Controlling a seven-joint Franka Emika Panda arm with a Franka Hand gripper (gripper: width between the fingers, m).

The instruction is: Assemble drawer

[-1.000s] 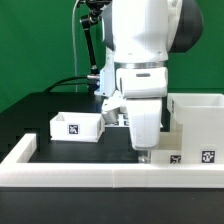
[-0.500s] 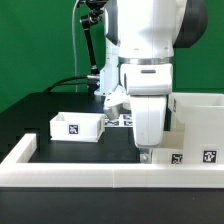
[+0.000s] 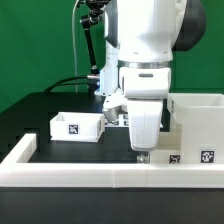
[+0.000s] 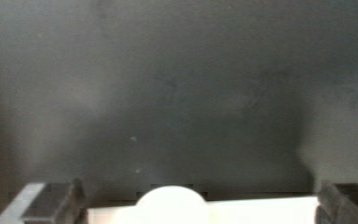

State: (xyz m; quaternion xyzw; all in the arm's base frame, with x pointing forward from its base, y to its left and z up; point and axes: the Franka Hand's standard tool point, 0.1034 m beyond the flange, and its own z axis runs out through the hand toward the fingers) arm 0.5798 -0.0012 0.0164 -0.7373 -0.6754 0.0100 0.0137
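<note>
White drawer parts are seen on a black worktop, in front of a green backdrop. A small open box with a marker tag on its near face is placed on the exterior view's left, well apart from the arm. A larger box, also tagged on its near face, is set at the exterior view's right, and its left wall is partly hidden behind the arm. A low white rail is laid along the near edge of the worktop and turned back along the left side.

The claw is pointed straight down between the two boxes, nearer the larger one and just behind the rail. Whether the worktop is touched by its tips cannot be told from the exterior view.

In the wrist view the claw is shown spread wide, with one of the dark fingers at each side of the picture and nothing gripped. A rounded white shape is seen between them, clear of both, with a pale surface at its base. What it belongs to cannot be made out. Bare dark worktop fills the rest of that view.
</note>
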